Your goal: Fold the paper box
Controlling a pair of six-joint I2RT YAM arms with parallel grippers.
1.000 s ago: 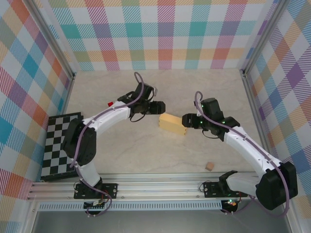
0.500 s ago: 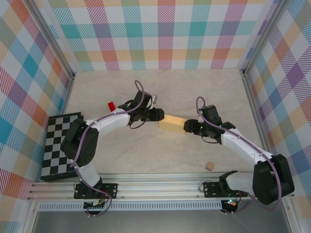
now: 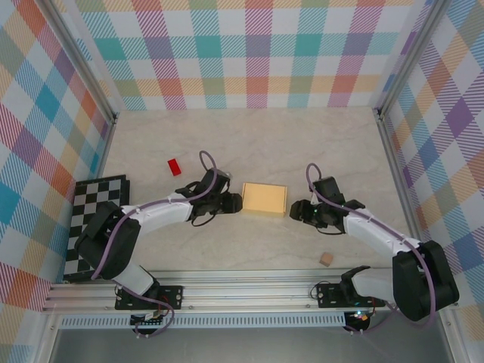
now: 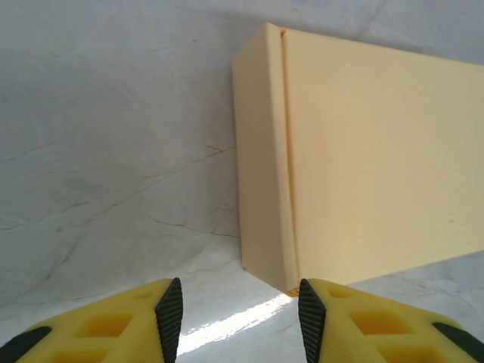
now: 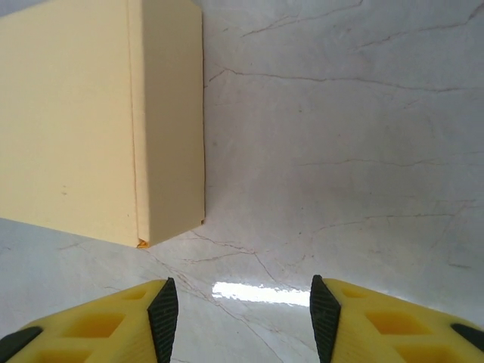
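**Closed box flat at mid-table, an empty gripper at each short end**

Noting the paper box (image 3: 265, 199) flat on the table (image 3: 318, 144), broad face up, about midway between the two arms; looks fully closed, walls square, one seam line near each short end in the wrist views; judging the folding all but done, short perhaps of a last press or check.

Finding the left gripper (image 3: 233, 202) low at the box's left end, jaws apart, nothing between them; in the left wrist view, tips just short of the end wall, near corner roughly in line with the gap; cannot tell whether touching or a sliver apart.

Finding the right gripper (image 3: 295, 211) at the opposite end, jaws likewise apart and empty; in the right wrist view, set off beside the box's near corner rather than square to it, bare table ahead of the gap.

Reading the flanking as deliberate: one tool per short end, placed to square or steady the box from both sides; judgement only.

Taking the long axis as left to right across the table, from one gripper toward the other, turned very slightly, with the right end a touch nearer the arm bases; short ends toward the grippers, long sides toward the back wall and the bases.

Leaving aside the red block (image 3: 175, 166) beyond the left arm and the tan cube (image 3: 326, 259) by the right arm, both well apart from the box.
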